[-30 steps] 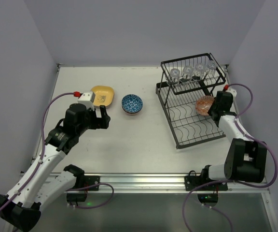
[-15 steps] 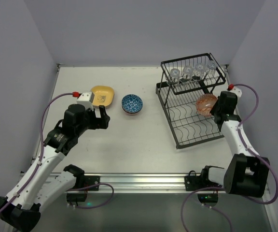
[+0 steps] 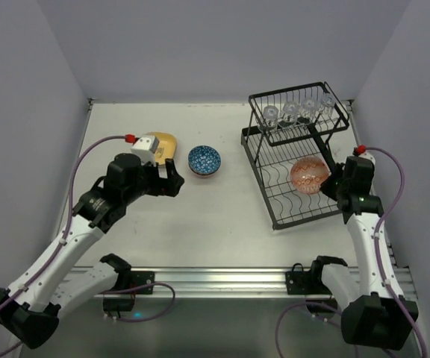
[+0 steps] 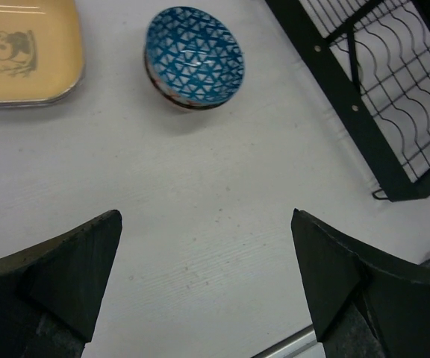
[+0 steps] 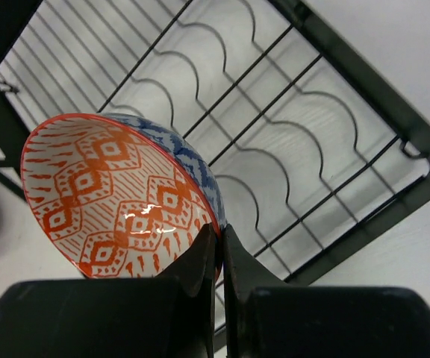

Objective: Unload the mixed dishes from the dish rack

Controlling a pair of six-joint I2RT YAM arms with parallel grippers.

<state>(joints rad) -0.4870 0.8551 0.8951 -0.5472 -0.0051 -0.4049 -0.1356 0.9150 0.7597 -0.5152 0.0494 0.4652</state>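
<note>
Yellow plate [image 4: 25, 52] is lying flat at the far left of the table, and the blue bowl [image 4: 193, 58] is sitting upright just beside it, both already out of the rack. The left gripper [image 4: 206, 231] is hovering over bare table near them, its jaws spread wide and carrying nothing.

Further right, the dish rack [image 3: 275, 220] is standing with four clear glasses [image 3: 297, 112] in its upper shelf. Over its wavy lower tray, the right gripper [image 5: 219, 253] is pinching the rim of the orange-patterned bowl [image 5: 118, 194], jaws closed tight on the thin wall, the bowl tilting on edge with its blue outside facing the wires.

The step in hand looks like lifting this bowl clear. A rim pinch is giving little hold, so the arm should be rising slowly and straight, clearing the rack's frame before swinging left, and avoiding any twist that could let the bowl pivot.

The tabletop [image 3: 215, 224] is showing white and matte; plain lavender-grey walls [image 3: 200, 45] are enclosing it on three sides.
</note>
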